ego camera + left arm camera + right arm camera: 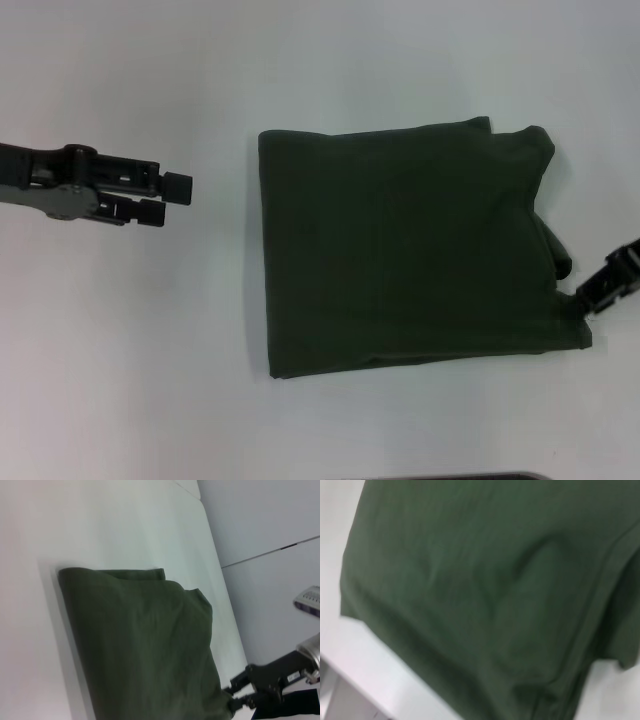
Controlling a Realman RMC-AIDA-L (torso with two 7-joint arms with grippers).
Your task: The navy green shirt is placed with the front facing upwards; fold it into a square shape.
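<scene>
The navy green shirt (400,250) lies folded into a rough square on the white table, plain green side up, with no lettering showing. Its right edge is uneven, and a bunched flap sticks out there. My left gripper (168,199) hovers open to the left of the shirt, well clear of it. My right gripper (583,298) is at the shirt's near right corner. In the left wrist view the right gripper (231,696) has its fingers apart against the edge of the shirt (140,645). The right wrist view is filled by the shirt (470,580) close up.
The white table (120,350) stretches around the shirt on all sides. A dark strip (450,477) shows at the table's near edge. Beyond the table's right side there is grey floor and a pale device (310,600).
</scene>
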